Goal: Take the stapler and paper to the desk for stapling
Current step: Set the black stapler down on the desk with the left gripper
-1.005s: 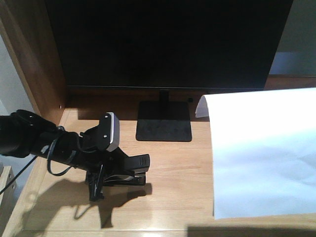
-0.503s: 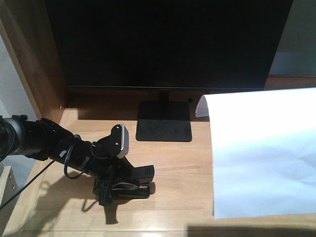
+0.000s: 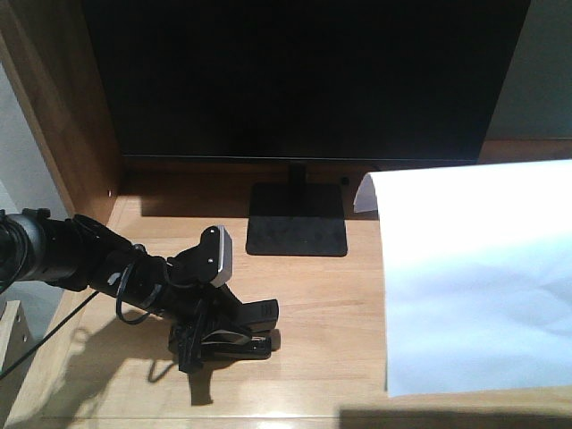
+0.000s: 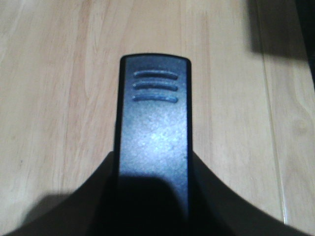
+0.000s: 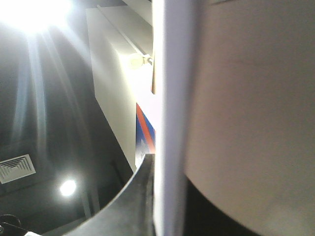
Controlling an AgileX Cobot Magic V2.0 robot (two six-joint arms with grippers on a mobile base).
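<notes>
The stapler (image 3: 255, 315) sits at the front-left of the desk (image 3: 313, 295), pinched at its rear by the left gripper (image 3: 198, 338). It should be settled flat before release, nose toward the paper (image 3: 474, 277), which appears to be clamped by the right gripper (image 5: 165, 206).

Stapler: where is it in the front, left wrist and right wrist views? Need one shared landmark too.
Front view: stapler low, left of centre, in the left gripper.
Left wrist view: stapler fills the centre, ridged end toward the top.
Right wrist view: not in it; only the paper edge-on and ceiling lights.
Shared landmark: the desk wood grain, in the front and left wrist views.
</notes>
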